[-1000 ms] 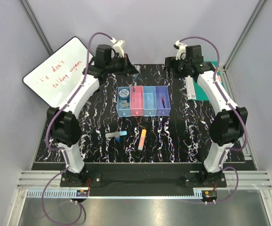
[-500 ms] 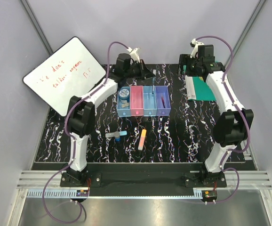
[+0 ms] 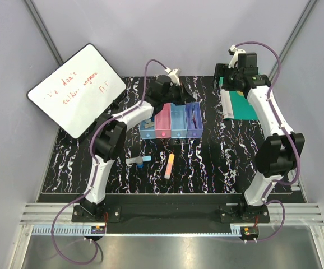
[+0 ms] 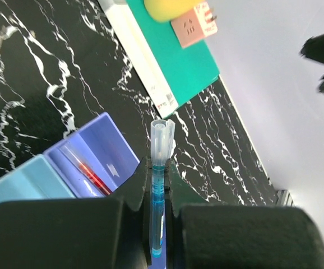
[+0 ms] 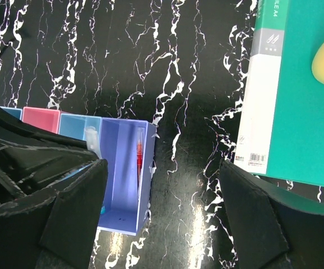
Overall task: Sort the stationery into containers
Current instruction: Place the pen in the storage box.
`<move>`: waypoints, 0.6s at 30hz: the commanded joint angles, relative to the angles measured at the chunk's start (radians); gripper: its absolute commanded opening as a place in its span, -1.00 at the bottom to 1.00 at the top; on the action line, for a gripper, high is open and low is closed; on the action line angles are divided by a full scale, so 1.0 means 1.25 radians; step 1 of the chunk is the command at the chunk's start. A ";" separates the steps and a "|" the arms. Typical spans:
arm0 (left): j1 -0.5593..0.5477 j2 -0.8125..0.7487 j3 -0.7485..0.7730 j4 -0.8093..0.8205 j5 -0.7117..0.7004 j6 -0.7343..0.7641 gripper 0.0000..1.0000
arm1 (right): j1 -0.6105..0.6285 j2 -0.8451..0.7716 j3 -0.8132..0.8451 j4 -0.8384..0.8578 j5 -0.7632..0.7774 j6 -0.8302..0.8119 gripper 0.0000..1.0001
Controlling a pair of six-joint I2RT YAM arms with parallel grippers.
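My left gripper point(image 3: 185, 101) is shut on a thin blue pen point(image 4: 158, 190) and holds it over the purple bin point(image 4: 97, 148) at the right end of the row of four bins point(image 3: 170, 130). A red pen point(image 5: 139, 159) lies in that purple bin. The blue round bottle point(image 3: 147, 120) stands in the leftmost bin, partly hidden by my left arm. A grey marker with cyan tip point(image 3: 138, 161) and an orange-yellow bar point(image 3: 169, 166) lie on the table in front of the bins. My right gripper point(image 3: 225, 81) is open and empty beside the green book. No white eraser shows.
A green book point(image 3: 239, 106) with a rounded yellow thing point(image 4: 167, 8) and a pink cube point(image 4: 193, 28) on it lies at the back right. A whiteboard point(image 3: 75, 89) leans at the back left. The table's right edge meets the wall point(image 4: 274, 112).
My left gripper has moved right along the row, from over the pink bin to over the purple bin, with the blue pen in it. My right arm drew back towards the green book.
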 commanded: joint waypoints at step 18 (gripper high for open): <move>-0.029 0.030 -0.055 0.034 -0.084 0.029 -0.19 | -0.017 -0.075 -0.026 0.029 -0.014 0.010 0.76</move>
